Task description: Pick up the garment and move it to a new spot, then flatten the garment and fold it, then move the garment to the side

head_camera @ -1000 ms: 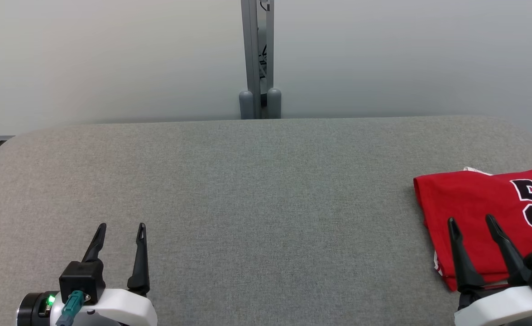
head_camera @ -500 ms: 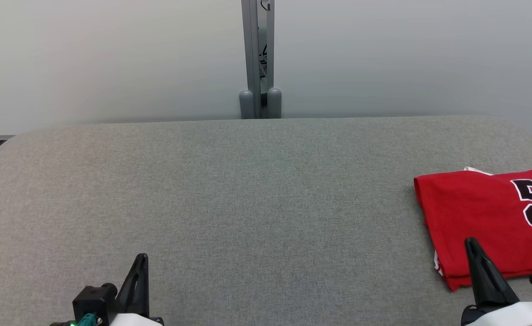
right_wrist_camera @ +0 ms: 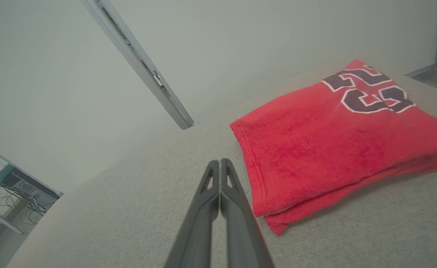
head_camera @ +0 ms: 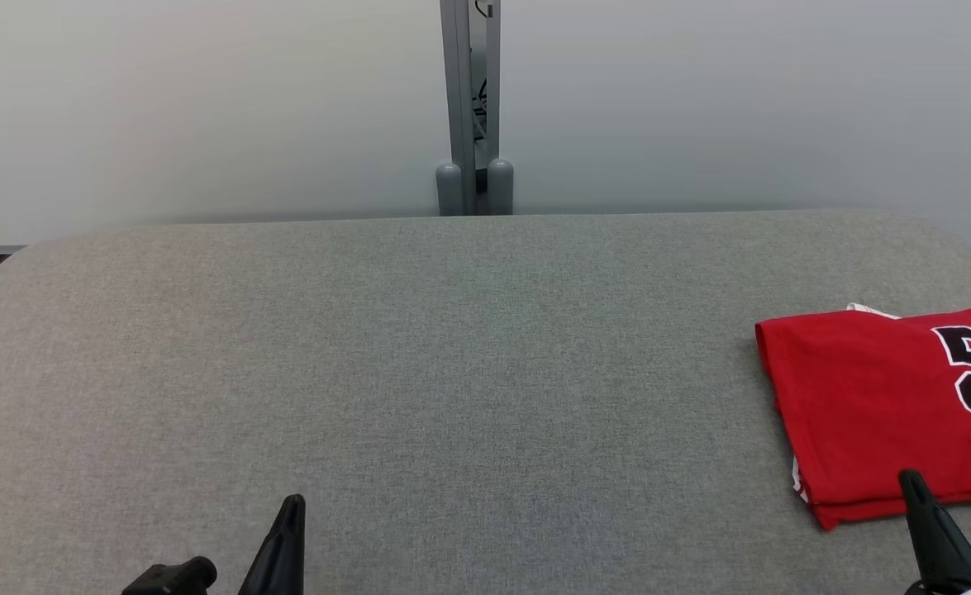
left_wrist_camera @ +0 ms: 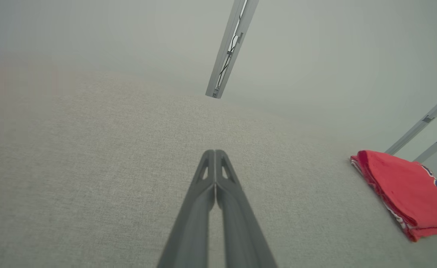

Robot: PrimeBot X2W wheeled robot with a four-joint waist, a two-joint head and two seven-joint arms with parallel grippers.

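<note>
The garment [head_camera: 882, 405] is a red jersey with black-and-white numerals, lying folded at the right side of the grey padded table [head_camera: 452, 347]. It also lies at the right in the left wrist view [left_wrist_camera: 404, 190] and fills the right half of the right wrist view [right_wrist_camera: 333, 137]. My left gripper [head_camera: 291, 508] is shut and empty at the bottom left, far from the garment; its fingers [left_wrist_camera: 215, 154] touch tip to tip. My right gripper [head_camera: 912, 481] is shut and empty just before the garment's near edge, its tips [right_wrist_camera: 219, 163] beside the folded corner.
A grey vertical post [head_camera: 468, 107] stands behind the table's far edge against a pale wall. The table's rounded corners curve off at both sides. A desk with cables [right_wrist_camera: 10, 186] lies off past the table's far edge in the right wrist view.
Both grippers have shut from open and drawn back toward the bottom edge of the head view. The garment has stayed where it was.
</note>
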